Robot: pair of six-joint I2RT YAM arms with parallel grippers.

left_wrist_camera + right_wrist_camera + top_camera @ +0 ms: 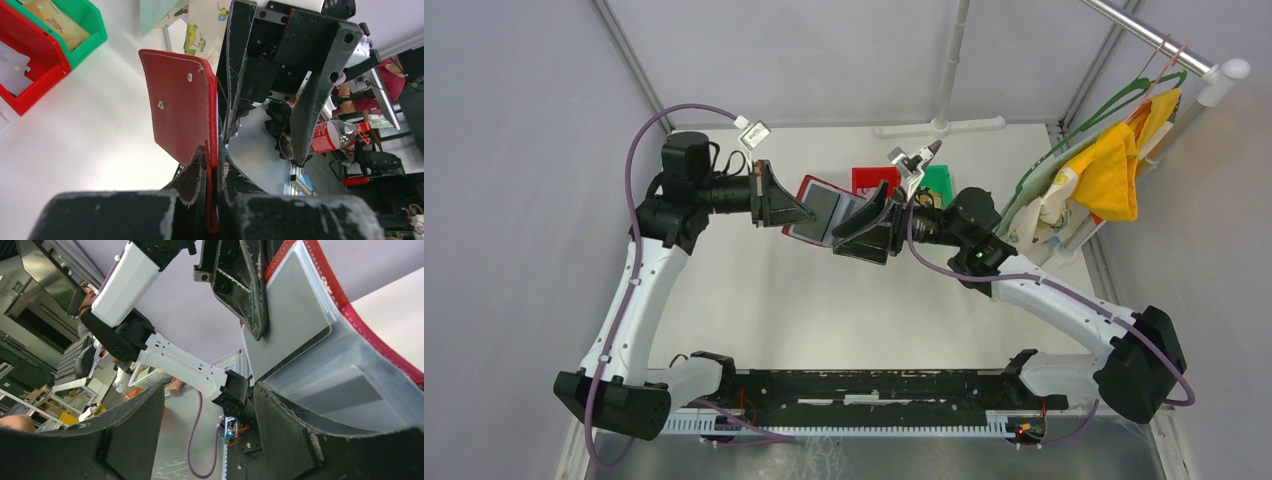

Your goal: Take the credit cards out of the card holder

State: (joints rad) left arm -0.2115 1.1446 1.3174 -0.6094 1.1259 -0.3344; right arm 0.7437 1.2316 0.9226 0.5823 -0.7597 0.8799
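Note:
The card holder [822, 210], a dark red wallet, hangs open above the table's far middle. My left gripper [807, 211] is shut on its left edge. In the left wrist view the red outer flap [180, 110] with two snaps rises from the closed left gripper [212, 152]. My right gripper [856, 222] stands open at the holder's right side with nothing between its fingers. In the right wrist view, a grey credit card [295, 320] lies against the holder's pale inside [360, 370], partly behind a left finger [240, 280]. The right gripper [210, 387] gapes beside the pockets.
A red bin [874, 180] and a green bin [939, 183] sit on the table behind the grippers; the left wrist view shows the red bin [25, 60] and the green bin [80, 25] too. A rack with a yellow cloth [1114, 170] stands at the right. A white post [944, 125] rises at the back.

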